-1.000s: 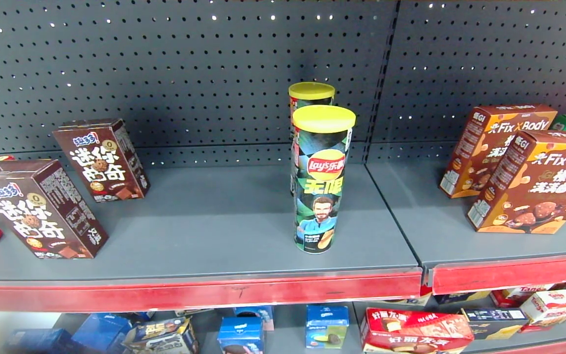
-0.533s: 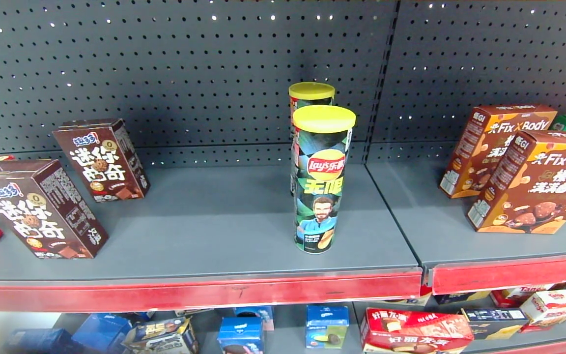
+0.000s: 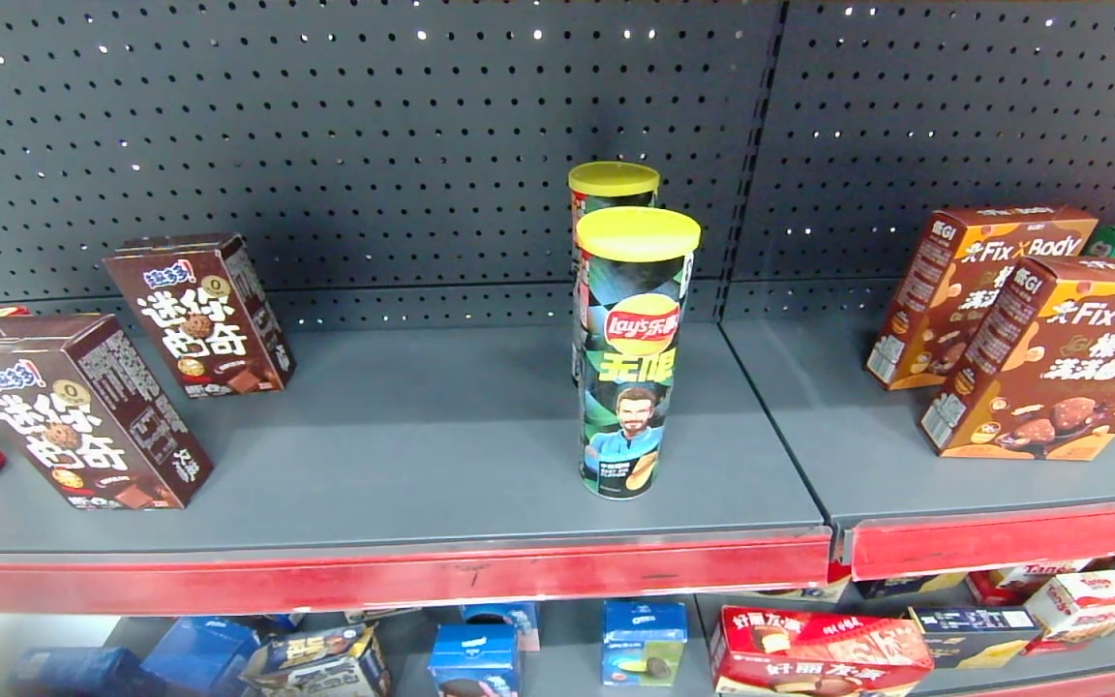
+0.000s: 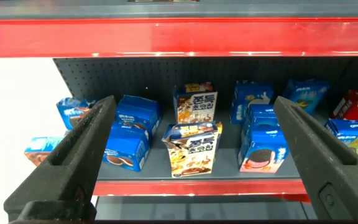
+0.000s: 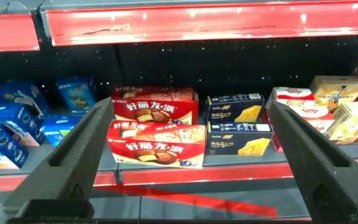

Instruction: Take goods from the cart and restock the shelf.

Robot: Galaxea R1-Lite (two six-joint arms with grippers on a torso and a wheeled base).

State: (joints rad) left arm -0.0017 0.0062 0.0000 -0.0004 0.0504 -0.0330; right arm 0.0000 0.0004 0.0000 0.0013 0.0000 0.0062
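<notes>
Goods: two crisp cans (image 3: 633, 358) stand upright, one behind the other, on the middle of the upper shelf (image 3: 403, 455); whether they touch is unclear.
Change: none. Cans and boxes sit as they did a second ago, so restocking looks paused.
Left gripper (image 4: 194, 102): jaws wide apart, empty, facing blue cartons (image 4: 132, 134) on the lower shelf (image 4: 229, 185).
Right gripper (image 5: 191, 104): jaws wide apart, empty, facing red boxes (image 5: 154, 140).
Materials: cans are smooth printed cylinders with flat yellow lids (image 3: 638, 232); cartons are glossy card; the shelf is matt grey with a red front strip (image 3: 374, 571) and perforated back panel (image 3: 325, 145).
</notes>
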